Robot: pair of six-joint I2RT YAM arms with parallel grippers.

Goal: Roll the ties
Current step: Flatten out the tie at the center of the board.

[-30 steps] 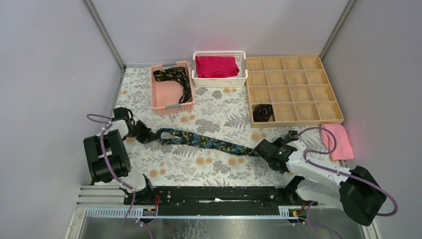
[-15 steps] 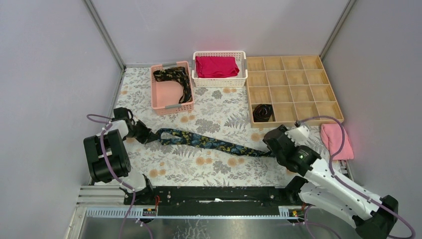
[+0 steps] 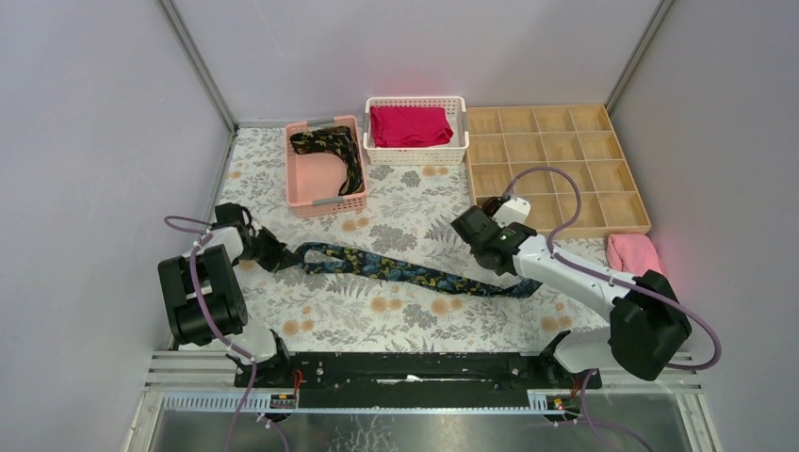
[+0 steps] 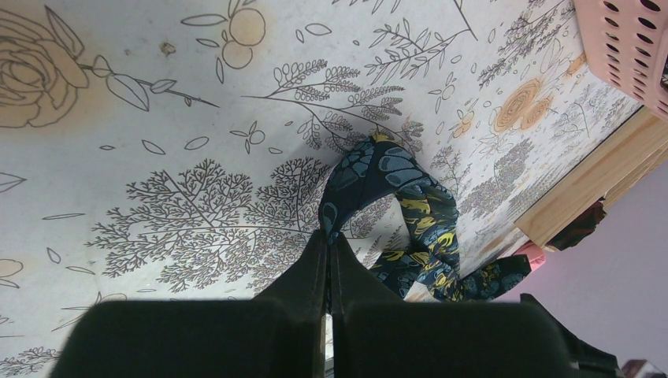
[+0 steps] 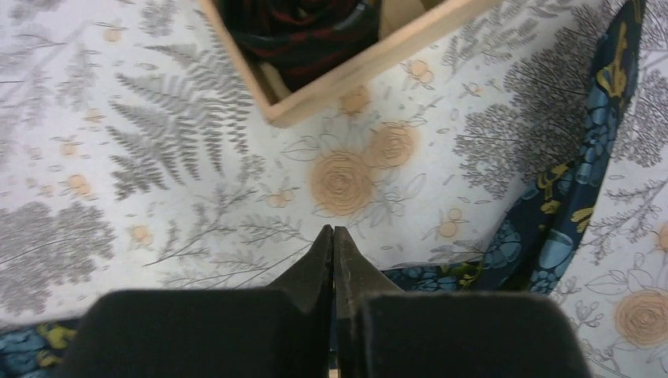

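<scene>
Across the counter [image 3: 405, 212] the tie [image 3: 396, 268] lies stretched, one end pinched in the left gripper [image 3: 280, 256]. With the right gripper [image 3: 464, 229] pressed together nearby, apparently empty, the free end may skew any roll.

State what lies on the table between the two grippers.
The blue-patterned tie, held by the left gripper, runs flat past the right gripper; top view.
</scene>
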